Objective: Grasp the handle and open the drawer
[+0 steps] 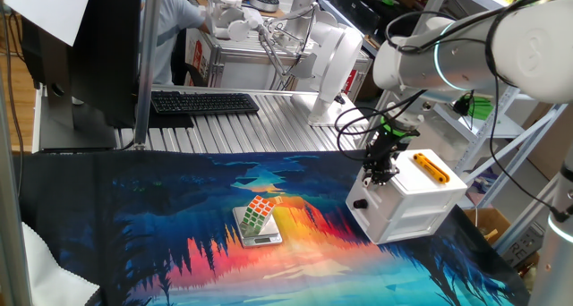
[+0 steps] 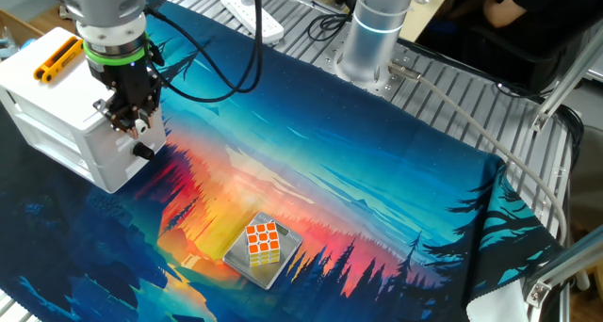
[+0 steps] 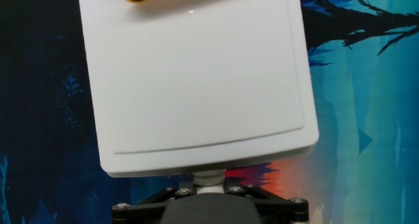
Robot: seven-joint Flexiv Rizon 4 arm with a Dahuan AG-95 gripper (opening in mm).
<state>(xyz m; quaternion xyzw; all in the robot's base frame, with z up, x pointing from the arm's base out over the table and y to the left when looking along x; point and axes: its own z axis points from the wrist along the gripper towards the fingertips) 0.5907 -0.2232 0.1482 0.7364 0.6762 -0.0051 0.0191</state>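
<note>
The white box cabinet (image 1: 421, 203) with an orange bar (image 1: 432, 168) on top stands at the right of the mat; it also shows in the other fixed view (image 2: 57, 115) and fills the hand view (image 3: 196, 73). My gripper (image 1: 378, 174) is at the top of the cabinet's front, where the upper drawer is (image 2: 127, 124). Its fingers stand close together around a small stub on the drawer front (image 3: 208, 179). The handle shows between them. The drawer front looks flush with the cabinet. The lower black knob (image 1: 360, 203) is free below the gripper (image 2: 141, 151).
A Rubik's cube (image 1: 260, 213) sits on a small silver scale (image 1: 260, 237) at the middle of the mat, left of the cabinet (image 2: 263, 243). A black keyboard (image 1: 204, 102) lies on the metal table behind. The robot base (image 2: 367, 40) stands at the mat's far edge.
</note>
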